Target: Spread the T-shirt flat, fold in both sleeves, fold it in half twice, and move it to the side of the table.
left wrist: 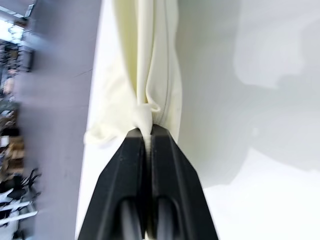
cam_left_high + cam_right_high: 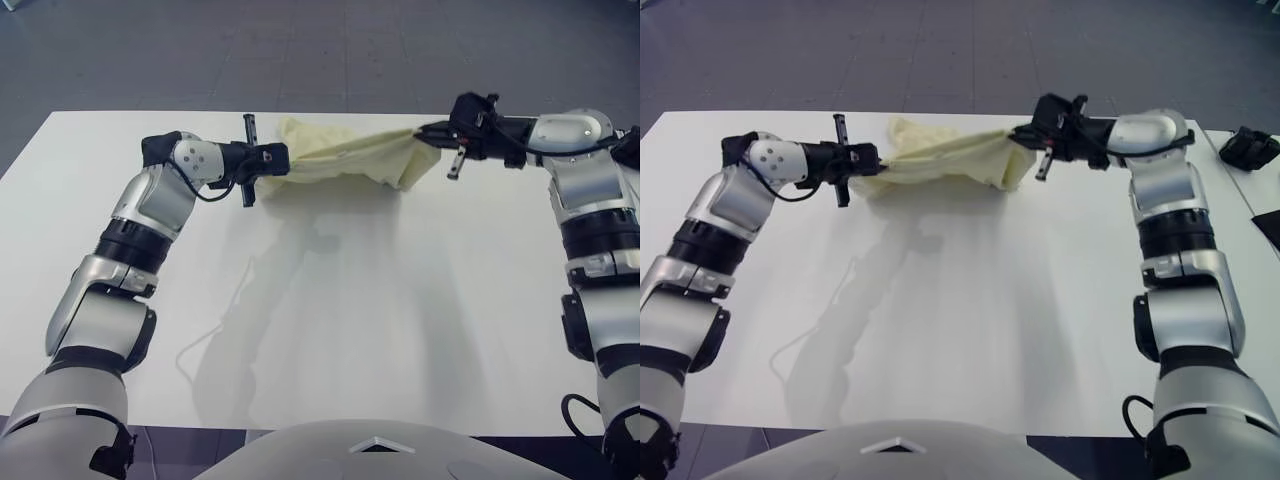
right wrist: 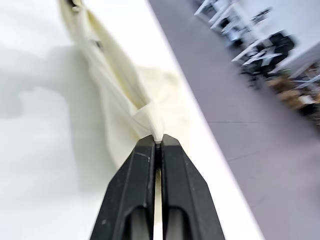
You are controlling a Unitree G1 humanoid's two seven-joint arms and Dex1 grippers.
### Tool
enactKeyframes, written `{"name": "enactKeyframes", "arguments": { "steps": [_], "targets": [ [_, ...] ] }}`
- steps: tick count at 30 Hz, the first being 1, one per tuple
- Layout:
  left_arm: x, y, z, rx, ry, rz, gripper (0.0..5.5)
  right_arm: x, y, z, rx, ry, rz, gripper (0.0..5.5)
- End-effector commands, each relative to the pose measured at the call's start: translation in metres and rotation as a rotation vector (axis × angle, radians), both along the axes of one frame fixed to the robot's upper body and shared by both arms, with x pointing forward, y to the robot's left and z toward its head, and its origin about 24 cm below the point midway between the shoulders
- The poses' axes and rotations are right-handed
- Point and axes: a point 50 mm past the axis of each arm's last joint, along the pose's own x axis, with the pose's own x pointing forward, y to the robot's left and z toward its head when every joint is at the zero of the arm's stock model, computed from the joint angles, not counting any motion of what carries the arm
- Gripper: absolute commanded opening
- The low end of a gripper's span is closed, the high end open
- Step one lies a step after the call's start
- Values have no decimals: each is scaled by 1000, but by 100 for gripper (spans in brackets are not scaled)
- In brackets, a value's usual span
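From the left eye view, the pale yellow T-shirt (image 2: 350,158) is strung between the two arms over the far part of the white tabletop (image 2: 350,330). The left end effector (image 2: 284,156) pinches one end and the right end effector (image 2: 426,130) pinches the other. It looks held apart like this so the bunched cloth can be drawn wide and laid down flat. I'd judge this to be the spreading step, with no sleeve folded yet.

In the right eye view the shirt is a rumpled, sagging band rather than a sheet. A shadow falls on the tabletop below, so most of it seems lifted. Whether its lowest fold touches the surface, I can't tell.

In the left wrist view the dark fingers (image 1: 167,165) are pressed together on a small tuck of fabric, and the cloth runs away taut beside the tabletop's edge.

In the right wrist view that arm's fingers (image 3: 132,180) are likewise clamped on a nub of cloth, the rest trailing off in creased folds.
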Motion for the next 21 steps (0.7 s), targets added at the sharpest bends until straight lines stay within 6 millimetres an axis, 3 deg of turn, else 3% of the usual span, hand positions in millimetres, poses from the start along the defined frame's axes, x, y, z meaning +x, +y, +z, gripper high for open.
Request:
{"name": "enactKeyframes", "arguments": {
  "steps": [1, 5, 8, 19, 21],
  "targets": [
    [-88, 3, 2, 260, 248, -299, 0, -96, 14, -21, -178, 393, 348, 1],
    [-112, 4, -32, 326, 352, -328, 0, -123, 24, -54, -209, 512, 384, 1],
    [-129, 3, -45, 317, 423, -342, 0, -138, 28, -64, -219, 559, 380, 1],
    [-156, 3, -57, 291, 533, -343, 0, -186, 23, -85, -331, 684, 367, 1],
    [-158, 2, -57, 269, 540, -342, 0, -189, 23, -82, -324, 690, 369, 37]
  ]
}}
